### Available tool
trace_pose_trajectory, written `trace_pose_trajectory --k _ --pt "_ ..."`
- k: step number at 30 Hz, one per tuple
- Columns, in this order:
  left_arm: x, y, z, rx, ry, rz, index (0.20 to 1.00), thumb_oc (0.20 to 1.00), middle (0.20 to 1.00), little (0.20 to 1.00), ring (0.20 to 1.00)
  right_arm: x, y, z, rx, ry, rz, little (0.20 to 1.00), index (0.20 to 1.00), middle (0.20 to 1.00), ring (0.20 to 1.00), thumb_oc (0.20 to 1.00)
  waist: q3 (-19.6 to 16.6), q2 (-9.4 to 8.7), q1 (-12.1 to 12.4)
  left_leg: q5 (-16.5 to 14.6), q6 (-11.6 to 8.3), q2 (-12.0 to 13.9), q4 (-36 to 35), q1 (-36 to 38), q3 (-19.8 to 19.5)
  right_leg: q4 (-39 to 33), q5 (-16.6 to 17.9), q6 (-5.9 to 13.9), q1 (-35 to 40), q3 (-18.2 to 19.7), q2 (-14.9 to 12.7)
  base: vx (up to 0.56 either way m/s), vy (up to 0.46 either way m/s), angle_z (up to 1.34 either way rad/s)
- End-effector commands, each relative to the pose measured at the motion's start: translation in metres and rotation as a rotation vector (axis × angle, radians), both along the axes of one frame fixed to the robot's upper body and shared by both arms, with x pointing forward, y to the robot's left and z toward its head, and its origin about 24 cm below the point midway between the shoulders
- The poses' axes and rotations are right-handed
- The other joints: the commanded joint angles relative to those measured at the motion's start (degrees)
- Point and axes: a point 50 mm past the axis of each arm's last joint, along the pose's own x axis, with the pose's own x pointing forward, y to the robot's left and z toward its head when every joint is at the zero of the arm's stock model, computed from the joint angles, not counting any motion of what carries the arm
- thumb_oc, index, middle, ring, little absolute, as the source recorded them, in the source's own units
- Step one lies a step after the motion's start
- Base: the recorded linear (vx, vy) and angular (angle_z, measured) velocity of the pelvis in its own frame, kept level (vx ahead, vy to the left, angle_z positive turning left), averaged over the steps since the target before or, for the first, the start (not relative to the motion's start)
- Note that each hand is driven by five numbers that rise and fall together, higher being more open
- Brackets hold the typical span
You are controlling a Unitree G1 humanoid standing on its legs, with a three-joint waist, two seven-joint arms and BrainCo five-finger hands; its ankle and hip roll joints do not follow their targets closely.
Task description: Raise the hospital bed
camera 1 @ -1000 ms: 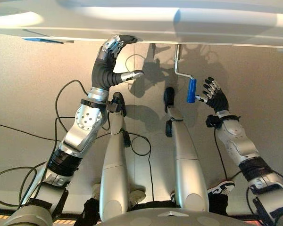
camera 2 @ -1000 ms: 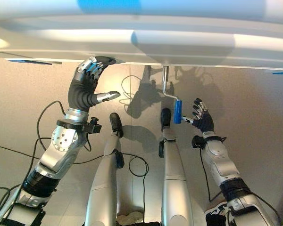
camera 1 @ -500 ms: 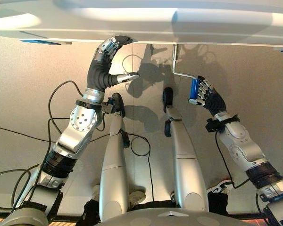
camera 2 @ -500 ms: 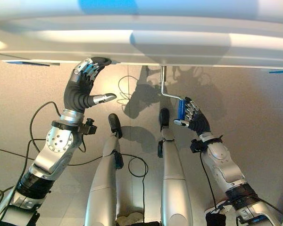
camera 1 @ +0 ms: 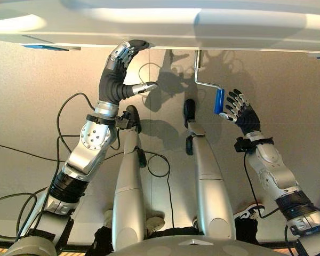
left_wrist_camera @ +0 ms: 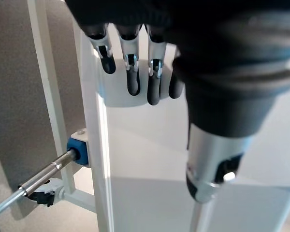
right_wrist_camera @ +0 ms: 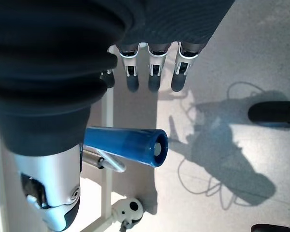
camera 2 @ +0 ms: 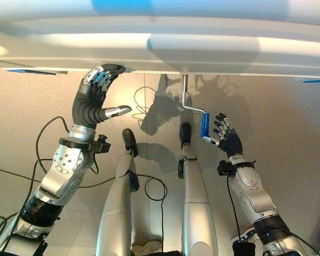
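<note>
Bed (camera 1: 160,24): white, its footboard edge spans the far side of the scene from left to right, smooth and pale, with a thin white frame rail beneath it.

Crank (camera 1: 205,80): a bent silver metal rod hangs from the underside of the bed, right of centre. It drops down from the frame, then angles out to the right.

Handle (camera 1: 219,101): a blue cylinder at the rod's free end (glossy, with a flat end face), standing roughly upright, ungripped, well below the bed edge.
</note>
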Motion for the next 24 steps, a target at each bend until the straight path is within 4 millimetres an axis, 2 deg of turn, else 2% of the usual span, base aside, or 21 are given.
trace_pose_trajectory --k 1,7,13,17,24 --pt "-0.021 -0.006 0.027 0.001 -0.172 -0.064 1.000 1.000 1.000 1.000 1.000 0.003 0.008 0.003 0.042 -0.027 0.034 1.000 1.000 1.000 1.000 1.000 -0.84 -2.86 1.28 -6.04 2.30 -2.52 6.20 -0.36 0.02 -11.52 7.08 4.07 4.13 -1.32 1.21 0.00 0.000 0.00" --pt "-0.019 -0.012 0.027 -0.005 -0.166 -0.079 1.000 1.000 1.000 1.000 1.000 0.018 0.022 0.003 0.077 -0.009 0.046 1.000 1.000 1.000 1.000 1.000 -0.84 -2.32 1.70 -5.95 2.29 -2.59 6.05 -0.88 -0.09 -11.64 7.25 4.02 3.65 -1.38 1.12 0.00 0.000 0.00" --pt "-0.018 -0.017 0.025 -0.009 -0.154 -0.086 1.000 1.000 1.000 1.000 1.000 0.023 0.033 0.011 0.061 -0.025 0.099 1.000 1.000 1.000 1.000 1.000 -0.84 -2.40 1.94 -6.08 2.38 -2.71 6.34 -1.24 -0.15 -11.48 7.19 3.98 3.43 -1.42 1.10 0.00 0.000 0.00" --pt "-0.018 -0.020 0.024 -0.017 -0.142 -0.106 1.000 1.000 1.000 1.000 1.000 0.030 0.041 0.008 0.071 0.005 0.110 1.000 1.000 1.000 1.000 1.000 -0.84 -2.26 2.32 -6.01 2.36 -2.80 6.48 -1.54 -0.37 -11.46 7.19 4.02 3.37 -1.74 0.94 0.00 0.000 0.00" --pt "-0.016 -0.020 0.025 -0.046 -0.126 -0.131 1.000 1.000 1.000 1.000 1.000 0.049 0.068 -0.001 0.103 0.074 0.143 1.000 1.000 1.000 1.000 1.000 -0.84 -2.50 3.61 -5.83 2.28 -2.83 6.68 -1.84 -0.60 -11.42 7.37 3.90 3.08 -1.87 0.86 0.00 -0.026 0.02"
